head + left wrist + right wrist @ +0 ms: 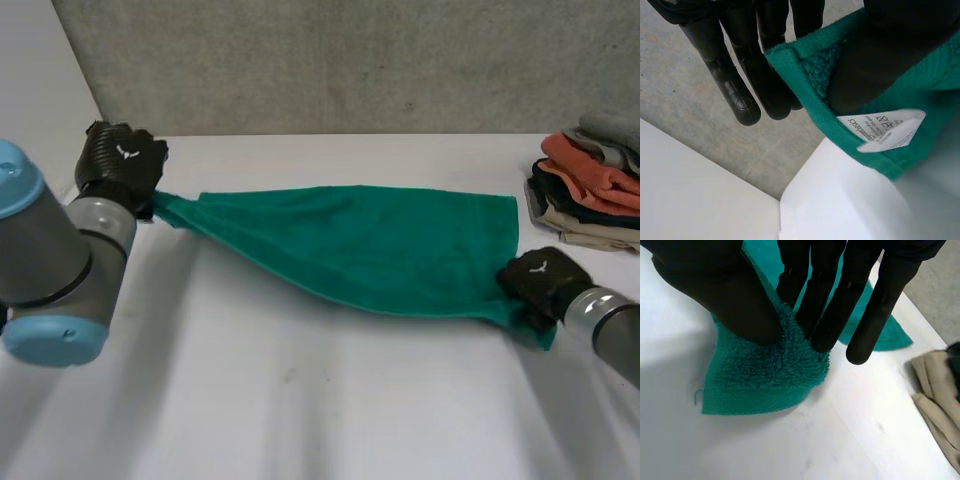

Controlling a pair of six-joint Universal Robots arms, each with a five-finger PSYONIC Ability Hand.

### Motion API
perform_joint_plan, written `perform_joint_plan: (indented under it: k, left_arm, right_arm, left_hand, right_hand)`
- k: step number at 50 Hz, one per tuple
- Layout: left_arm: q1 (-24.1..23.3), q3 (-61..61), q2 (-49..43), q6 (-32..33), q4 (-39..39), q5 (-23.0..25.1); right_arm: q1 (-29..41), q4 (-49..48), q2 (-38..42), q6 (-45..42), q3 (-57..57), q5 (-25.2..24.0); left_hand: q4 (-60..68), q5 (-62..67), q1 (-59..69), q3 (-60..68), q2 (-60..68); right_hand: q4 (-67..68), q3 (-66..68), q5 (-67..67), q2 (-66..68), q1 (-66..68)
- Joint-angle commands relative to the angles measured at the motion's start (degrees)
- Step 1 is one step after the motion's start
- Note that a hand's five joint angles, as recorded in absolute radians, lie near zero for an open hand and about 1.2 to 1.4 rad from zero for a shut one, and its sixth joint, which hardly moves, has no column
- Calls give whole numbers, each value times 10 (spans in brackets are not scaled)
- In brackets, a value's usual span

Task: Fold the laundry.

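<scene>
You see a green terry towel [370, 250] stretched low across the white table [300, 400] between the two black hands. Your left hand [120, 165] grasps one corner at the table's far left edge, thumb pressing the cloth against the fingers [740, 75]. A white care label [885, 127] hangs from the hem just beside that thumb. Your right hand [535, 280] pinches the towel near its opposite, near-right corner between thumb and fingers [825, 315]. A pile of folded clothes [590, 180] sits beyond the right hand.
</scene>
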Motion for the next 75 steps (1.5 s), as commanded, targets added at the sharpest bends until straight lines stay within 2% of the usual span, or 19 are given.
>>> perform_joint_plan:
  k: [1,7,10,15,19,23,29,33,39,48,50,51,52,53,56,60,67,72,75]
  left_arm:
    - [10,-96,106,15,-124,6]
    - [32,-216,197,116,-293,22]
    - [36,-261,225,170,-313,43]
    - [47,-258,214,182,-284,66]
    - [48,-205,126,180,-223,66]
    - [34,-126,35,174,-177,46]
    - [25,-10,-103,130,-129,-29]
    - [-8,55,-166,111,-122,-71]
    - [-22,109,-213,105,-82,-75]
    - [-31,176,-270,114,-24,-79]
    - [-36,179,-276,117,-23,-78]
    - [-43,178,-278,123,-22,-77]
    - [-48,178,-278,128,-19,-77]
    - [-53,178,-277,134,-17,-75]
    - [-68,185,-271,158,-16,-74]
    - [-77,185,-240,164,-16,-74]
    - [-79,130,-167,152,-16,-74]
    - [-80,79,-138,120,-16,-72]
    - [-82,58,-134,95,-17,-71]
  right_arm:
    - [-25,235,-56,-1,-55,-4]
    - [-63,426,-92,-117,-54,-1]
    - [-69,438,-90,-162,-55,0]
    - [-60,378,-51,-133,-73,2]
    - [-49,320,9,-93,-115,10]
    - [-25,275,52,-57,-161,24]
    - [-12,188,93,-27,-213,28]
    - [2,131,131,-24,-251,29]
    - [21,84,189,-24,-310,39]
    - [37,41,250,-26,-383,93]
    - [41,35,247,-23,-384,99]
    - [47,29,242,-20,-384,111]
    - [50,25,237,-16,-384,119]
    - [54,21,229,-9,-383,127]
    - [62,6,180,31,-364,146]
    - [63,10,105,61,-323,139]
    - [59,59,-13,69,-219,85]
    - [35,118,-27,75,-173,63]
    - [1,126,-30,72,-127,56]
  left_hand:
    - [112,124,150,116,114]
    - [112,124,150,116,114]
    - [112,124,150,116,114]
    - [112,124,150,116,114]
    - [112,124,150,116,114]
    - [112,124,150,116,114]
    - [112,124,150,116,114]
    - [112,124,150,116,114]
    - [112,124,150,116,114]
    - [112,124,150,116,114]
    - [48,60,85,51,49]
    - [-344,-332,-307,-341,-343]
    - [-518,-506,-481,-515,-517]
    - [-588,-576,-550,-584,-586]
    - [-588,-576,-550,-584,-586]
    - [-588,-576,-550,-584,-586]
    - [-588,-576,-550,-584,-586]
    - [-588,-576,-550,-584,-586]
    - [-588,-576,-550,-584,-586]
  right_hand:
    - [113,117,131,126,173]
    - [113,117,131,126,173]
    - [113,117,131,126,173]
    - [113,117,131,126,173]
    - [113,117,131,126,173]
    - [113,117,131,126,173]
    - [113,117,131,126,173]
    - [113,117,131,126,173]
    - [113,117,131,126,173]
    - [113,117,131,126,173]
    - [-251,-247,-233,-238,-191]
    - [-587,-583,-569,-574,-527]
    - [-587,-583,-569,-574,-527]
    - [-587,-583,-569,-574,-527]
    - [-587,-583,-569,-574,-527]
    - [-587,-583,-569,-574,-527]
    - [-587,-583,-569,-574,-527]
    - [-581,-577,-564,-568,-522]
    - [-457,-453,-439,-444,-397]
